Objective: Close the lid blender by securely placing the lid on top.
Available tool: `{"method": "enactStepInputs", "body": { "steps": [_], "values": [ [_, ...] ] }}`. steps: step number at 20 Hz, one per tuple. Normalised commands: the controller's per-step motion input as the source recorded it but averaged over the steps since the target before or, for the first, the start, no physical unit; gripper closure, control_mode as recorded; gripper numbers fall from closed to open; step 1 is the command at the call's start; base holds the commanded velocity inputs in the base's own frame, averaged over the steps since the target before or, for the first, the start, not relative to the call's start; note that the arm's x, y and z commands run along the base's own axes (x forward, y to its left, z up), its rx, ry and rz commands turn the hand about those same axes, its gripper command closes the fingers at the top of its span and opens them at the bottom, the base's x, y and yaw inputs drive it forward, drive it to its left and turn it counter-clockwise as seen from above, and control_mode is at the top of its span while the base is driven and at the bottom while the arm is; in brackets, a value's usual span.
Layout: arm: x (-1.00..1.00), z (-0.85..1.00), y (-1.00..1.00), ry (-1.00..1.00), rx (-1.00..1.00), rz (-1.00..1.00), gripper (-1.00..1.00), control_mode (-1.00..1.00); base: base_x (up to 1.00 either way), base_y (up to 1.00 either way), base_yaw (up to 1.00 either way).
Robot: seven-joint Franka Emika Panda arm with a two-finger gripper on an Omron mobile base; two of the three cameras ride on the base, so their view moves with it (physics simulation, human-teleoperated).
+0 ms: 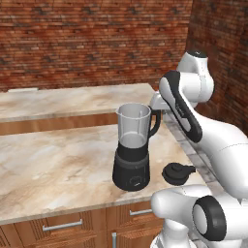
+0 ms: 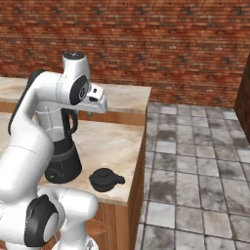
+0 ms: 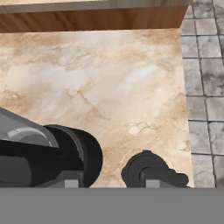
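Looking left to right, I see the blender [image 1: 132,150] standing open-topped on the counter [image 1: 58,164], with the lid [image 1: 177,173] flat just beside its base, ready to grab. My gripper [image 3: 109,183] hangs high above the lid, holding nothing; I cannot tell how wide it is.

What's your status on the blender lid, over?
Gripper high above counter, empty, jaws apart. Lid flat on counter right of blender, untouched. Jar open on top. Nothing in the way.
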Motion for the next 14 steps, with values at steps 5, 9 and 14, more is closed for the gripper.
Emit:
{"method": "enactStepInputs", "body": {
  "steps": [5, 9, 14],
  "values": [
    [-0.03, -0.17, -0.15, -0.01, 0.0, 0.0, -1.0, -1.0, 0.0, 0.0, 0.0],
    [-0.12, -0.51, -0.61, 0.01, 0.01, -0.01, -1.0, -1.0, 0.0, 0.0, 0.0],
    [-0.12, -0.6, -0.65, 0.12, 0.08, -0.01, -1.0, -1.0, 0.0, 0.0, 0.0]
  ]
}}
